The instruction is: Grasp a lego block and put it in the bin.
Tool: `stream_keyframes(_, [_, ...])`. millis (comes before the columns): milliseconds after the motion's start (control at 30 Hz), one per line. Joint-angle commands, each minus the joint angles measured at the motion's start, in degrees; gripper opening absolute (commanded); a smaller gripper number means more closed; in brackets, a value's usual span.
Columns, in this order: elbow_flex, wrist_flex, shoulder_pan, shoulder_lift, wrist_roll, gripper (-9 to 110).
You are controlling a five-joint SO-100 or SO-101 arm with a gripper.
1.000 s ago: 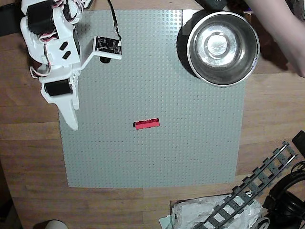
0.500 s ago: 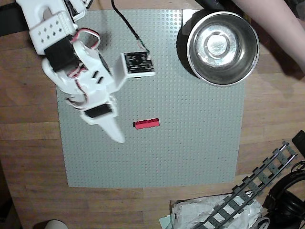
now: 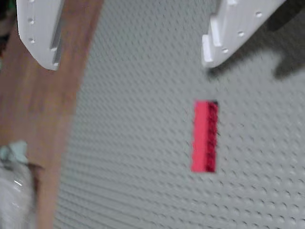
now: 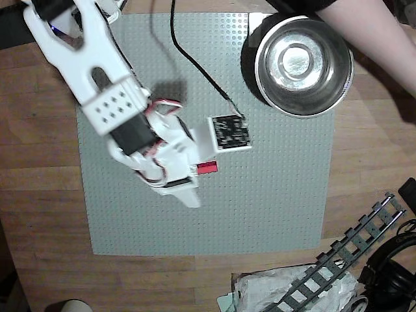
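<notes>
Lego block, small and bright red, lies flat on the grey studded baseplate, its long side running up and down in the wrist view. Both white fingers of the gripper come in from the top edge of that view, spread wide apart with nothing between them; the right-hand one hangs just above the block's upper end without touching it, while the left-hand one sits over the wooden table, left of the baseplate's edge.

From overhead, only a sliver of the lego block shows, peeking out at the right side of the gripper near the middle of the baseplate. The white arm reaches in from the upper left corner (a black cable trails across the plate toward a small black board beside the gripper).

The shiny steel bowl rests at the baseplate's upper right corner, well apart from the block, and its inside holds nothing. A person's bare forearm lies beyond it. Grey toy track and crumpled plastic sit on the table at lower right.
</notes>
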State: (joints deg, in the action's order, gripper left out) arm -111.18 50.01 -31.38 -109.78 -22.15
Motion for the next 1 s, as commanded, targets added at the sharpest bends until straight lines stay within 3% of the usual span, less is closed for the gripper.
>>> stream_keyframes(0, [8.4,4.4,-0.9,7.3,-0.7,28])
stream_keyframes(100, [16.4,11.0,-2.5,15.5,-0.7,28])
stream_keyframes(700, [37.5,14.1,-4.0,37.0,-1.2,28])
stream_keyframes(967, [54.8,23.6,-2.4,50.1,-4.7,28])
